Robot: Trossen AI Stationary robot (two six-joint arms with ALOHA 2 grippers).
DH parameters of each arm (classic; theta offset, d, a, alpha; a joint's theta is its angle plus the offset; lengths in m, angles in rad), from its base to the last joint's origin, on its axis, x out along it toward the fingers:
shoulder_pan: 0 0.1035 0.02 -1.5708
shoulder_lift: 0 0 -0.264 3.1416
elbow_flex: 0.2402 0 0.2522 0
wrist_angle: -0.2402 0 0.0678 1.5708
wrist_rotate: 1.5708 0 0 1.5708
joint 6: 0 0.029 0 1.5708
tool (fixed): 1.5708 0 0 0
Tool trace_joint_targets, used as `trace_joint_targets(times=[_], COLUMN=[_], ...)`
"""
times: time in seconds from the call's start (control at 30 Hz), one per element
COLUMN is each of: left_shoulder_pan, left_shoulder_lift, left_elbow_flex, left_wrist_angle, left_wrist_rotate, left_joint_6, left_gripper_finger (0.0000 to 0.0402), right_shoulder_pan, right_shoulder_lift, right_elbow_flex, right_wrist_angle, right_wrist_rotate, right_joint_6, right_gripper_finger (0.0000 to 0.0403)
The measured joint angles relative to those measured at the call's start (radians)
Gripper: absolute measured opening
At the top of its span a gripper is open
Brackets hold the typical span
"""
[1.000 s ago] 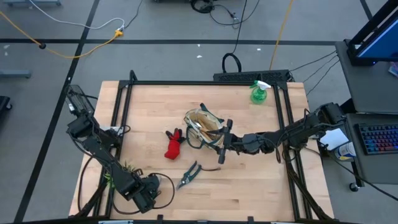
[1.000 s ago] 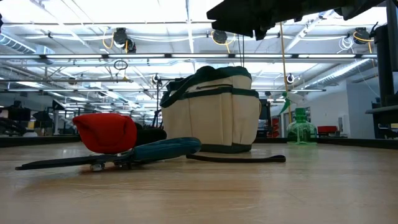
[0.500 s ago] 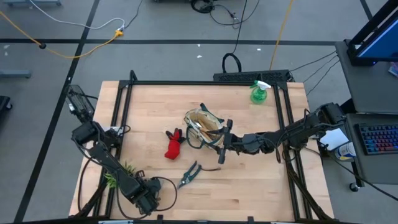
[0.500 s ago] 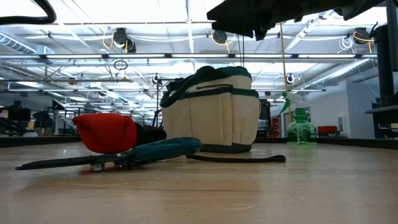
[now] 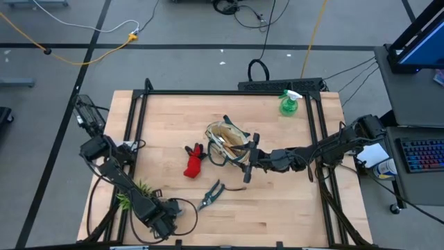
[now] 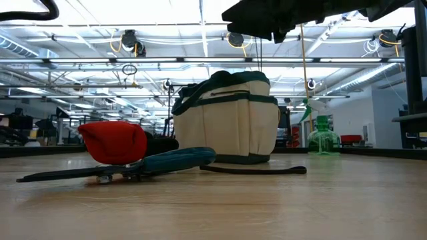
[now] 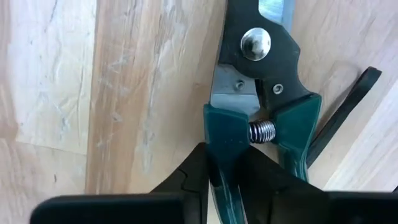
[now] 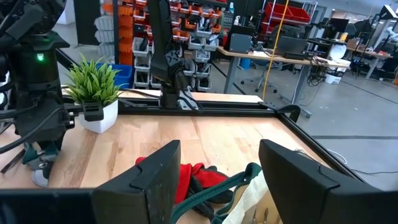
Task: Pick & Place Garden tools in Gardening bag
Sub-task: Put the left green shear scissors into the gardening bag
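Observation:
Pruning shears with teal handles lie flat on the table under my left gripper, which is closing on one handle. In the high view my left gripper is low over the near left corner and hides that spot. Teal-handled shears also lie to its right; I cannot tell whether they are the same pair. The cream gardening bag stands mid-table, a red glove to its left and a green spray bottle at the far right. My right gripper hangs open and level above the bag's right side. My left gripper is closing on one teal handle of the shears between its two fingers, just behind the spring. The fingers come from above, pointing down. The shears lie flat on the wood, blades pointing away from the fingers.
A spiky green plant in a white pot stands beside my left arm. A black strap lies next to the shears' handles. Black frame rails run round the table. Bare wood stretches across the near right.
My left arm has shifted a little toward the table's near edge and sunk lower. The plant tuft, mostly covered by the arm before, now shows beside it.

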Motion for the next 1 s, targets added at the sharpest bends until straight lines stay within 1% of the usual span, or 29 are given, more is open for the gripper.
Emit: trace_joint_targets(times=[0.2, 0.37, 0.5, 0.67, 0.8, 0.9, 1.0], left_shoulder_pan=[0.039, 0.070, 0.091, 0.113, 0.133, 0.162, 0.201], left_shoulder_lift=[0.001, 0.001, -0.014, -0.076, -0.157, -0.215, -0.262], left_elbow_flex=[0.000, 0.000, -0.002, -0.006, -0.003, -0.003, -0.002], left_wrist_angle=[-0.002, -0.002, -0.005, -0.044, -0.092, -0.088, -0.082], left_wrist_rotate=[-0.014, -0.024, -0.045, -0.180, -0.251, -0.340, -0.394], left_joint_6=[0.080, 0.173, 0.255, 0.330, 0.383, 0.464, 0.564], left_gripper_finger=[0.0059, 0.0073, 0.0060, 0.0059, 0.0059, 0.0065, 0.0066], right_shoulder_pan=[0.000, 0.000, 0.000, 0.000, 0.000, 0.000, 0.000], right_shoulder_lift=[0.000, 0.000, 0.000, 0.000, 0.000, 0.000, 0.000], right_elbow_flex=[0.000, 0.000, 0.000, 0.000, 0.000, 0.000, 0.000], right_wrist_angle=[0.001, 0.001, 0.001, 0.001, 0.001, 0.003, 0.004], right_wrist_rotate=[0.000, 0.000, 0.000, 0.000, 0.000, 0.000, 0.000], right_joint_6=[0.000, 0.000, 0.000, 0.000, 0.000, 0.000, 0.001], right_gripper_finger=[0.0212, 0.0212, 0.0212, 0.0212, 0.0212, 0.0212, 0.0212])
